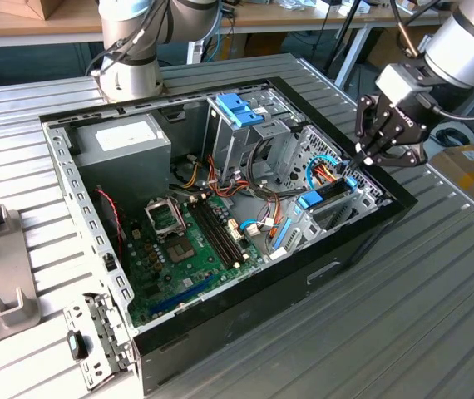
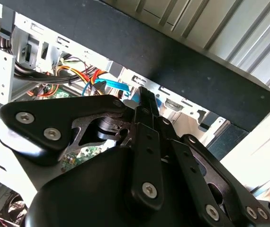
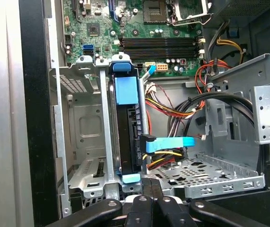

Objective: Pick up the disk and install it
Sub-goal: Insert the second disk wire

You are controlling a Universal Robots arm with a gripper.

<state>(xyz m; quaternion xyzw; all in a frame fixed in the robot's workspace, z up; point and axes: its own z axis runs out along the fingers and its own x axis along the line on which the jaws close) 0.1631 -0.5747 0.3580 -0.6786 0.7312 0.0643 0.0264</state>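
The disk (image 1: 330, 193) stands on edge in the drive bay at the exterior view's right end of the open computer case (image 1: 320, 274). In the first wrist view it is a dark slab (image 3: 128, 135) between metal rails, with light-blue carrier tabs at both ends. My gripper (image 1: 360, 160) hangs just above the disk's near end. Its black fingers (image 2: 144, 106) lie pressed together with nothing between them. In the first wrist view the gripper (image 3: 147, 183) has its tips right beside the nearer blue tab (image 3: 131, 178); I cannot tell whether they touch.
A blue flat cable (image 3: 170, 143) and a bundle of coloured wires run beside the disk. A grey power-supply box (image 1: 125, 145), the green motherboard (image 1: 187, 249) and a blue latch piece (image 1: 239, 110) fill the case. The arm's base (image 1: 129, 71) stands behind it, grey fixtures (image 1: 0, 249) to the exterior view's left.
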